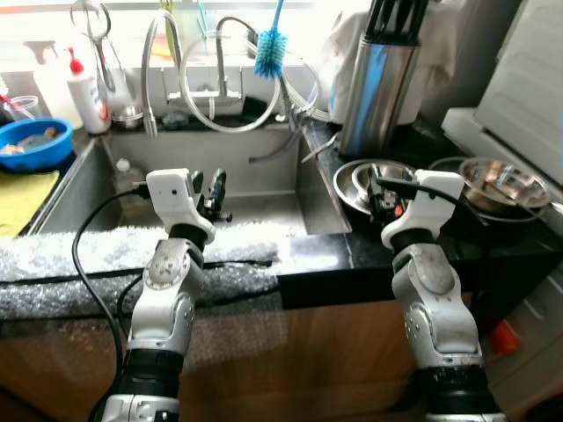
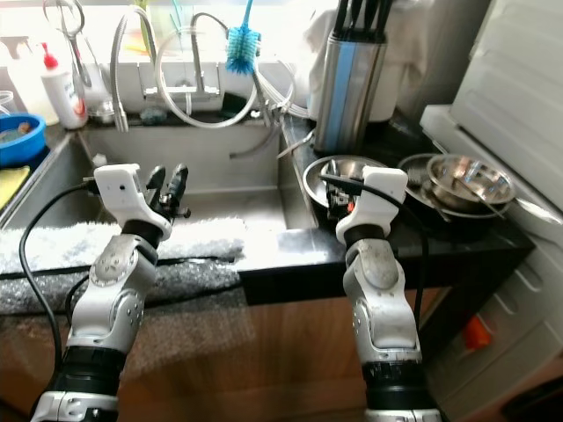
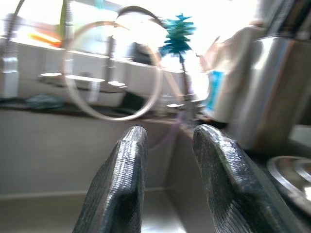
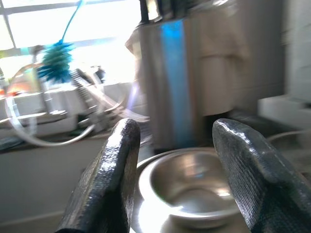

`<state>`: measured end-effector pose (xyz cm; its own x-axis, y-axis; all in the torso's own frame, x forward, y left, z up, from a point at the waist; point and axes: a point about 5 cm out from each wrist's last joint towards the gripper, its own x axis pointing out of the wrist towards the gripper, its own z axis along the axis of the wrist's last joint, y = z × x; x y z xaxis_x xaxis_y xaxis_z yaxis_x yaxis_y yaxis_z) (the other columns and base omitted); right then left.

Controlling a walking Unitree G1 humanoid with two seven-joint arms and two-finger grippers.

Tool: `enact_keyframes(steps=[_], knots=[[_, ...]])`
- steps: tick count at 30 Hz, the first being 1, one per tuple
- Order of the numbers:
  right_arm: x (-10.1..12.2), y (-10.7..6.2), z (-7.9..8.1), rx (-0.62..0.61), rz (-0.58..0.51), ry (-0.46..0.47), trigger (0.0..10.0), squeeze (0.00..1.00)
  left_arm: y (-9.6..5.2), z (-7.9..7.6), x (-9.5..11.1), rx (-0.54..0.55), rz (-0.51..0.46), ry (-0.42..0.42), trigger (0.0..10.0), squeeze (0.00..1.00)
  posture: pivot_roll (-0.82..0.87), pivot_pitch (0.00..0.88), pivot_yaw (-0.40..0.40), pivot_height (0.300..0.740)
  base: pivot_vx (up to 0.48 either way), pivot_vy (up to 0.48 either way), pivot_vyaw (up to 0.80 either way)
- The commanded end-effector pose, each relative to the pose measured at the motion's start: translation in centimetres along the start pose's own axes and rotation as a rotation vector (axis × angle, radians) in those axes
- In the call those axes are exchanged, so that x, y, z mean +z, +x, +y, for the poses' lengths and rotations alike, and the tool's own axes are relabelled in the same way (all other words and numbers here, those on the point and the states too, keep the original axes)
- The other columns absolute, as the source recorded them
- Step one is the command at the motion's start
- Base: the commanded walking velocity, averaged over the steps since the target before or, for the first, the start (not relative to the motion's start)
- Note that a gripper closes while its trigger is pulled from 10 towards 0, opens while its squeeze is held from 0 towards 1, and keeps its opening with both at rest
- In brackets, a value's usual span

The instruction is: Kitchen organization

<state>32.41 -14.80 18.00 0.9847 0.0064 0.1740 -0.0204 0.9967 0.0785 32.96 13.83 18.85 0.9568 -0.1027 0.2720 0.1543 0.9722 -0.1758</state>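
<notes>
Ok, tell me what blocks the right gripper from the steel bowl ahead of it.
Nothing visible. The right gripper is open, and the steel bowl sits on the black counter straight beyond its fingertips.

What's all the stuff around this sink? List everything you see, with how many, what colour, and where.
sink: 1, steel, centre
tap: 1, steel, behind sink
hose: 1, clear, looped at tap
brush: 1, blue, by tap
squeeze bottle: 1, white with red cap, left of sink
blue bowl: 1, far left counter
yellow cloth: 1, left counter
utensil holder: 1, steel, right of sink
steel bowls: several, right counter
counter: 1, black
left gripper: 1, black fingers, open, over sink
right gripper: 1, black fingers, open, over a steel bowl
</notes>
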Motion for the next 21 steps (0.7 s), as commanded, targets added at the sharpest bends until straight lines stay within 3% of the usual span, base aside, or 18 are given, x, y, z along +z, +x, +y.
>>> enact_keyframes(steps=[1, 21], knots=[[0.66, 0.15, -0.29, -0.009, -0.028, -0.006, 10.0, 0.00, 0.22, -0.40, 0.02, -0.011, 0.002, 0.013, 10.0, 0.00, -0.14, 0.000, -0.018, 0.740, 0.326, 0.000, 0.00], [0.65, 0.03, -0.25, -0.021, -0.029, 0.015, 10.0, 0.00, 0.21, -0.57, 0.07, -0.027, -0.002, 0.005, 10.0, 0.00, -0.14, 0.000, -0.013, 0.740, 0.299, 0.000, 0.00]])
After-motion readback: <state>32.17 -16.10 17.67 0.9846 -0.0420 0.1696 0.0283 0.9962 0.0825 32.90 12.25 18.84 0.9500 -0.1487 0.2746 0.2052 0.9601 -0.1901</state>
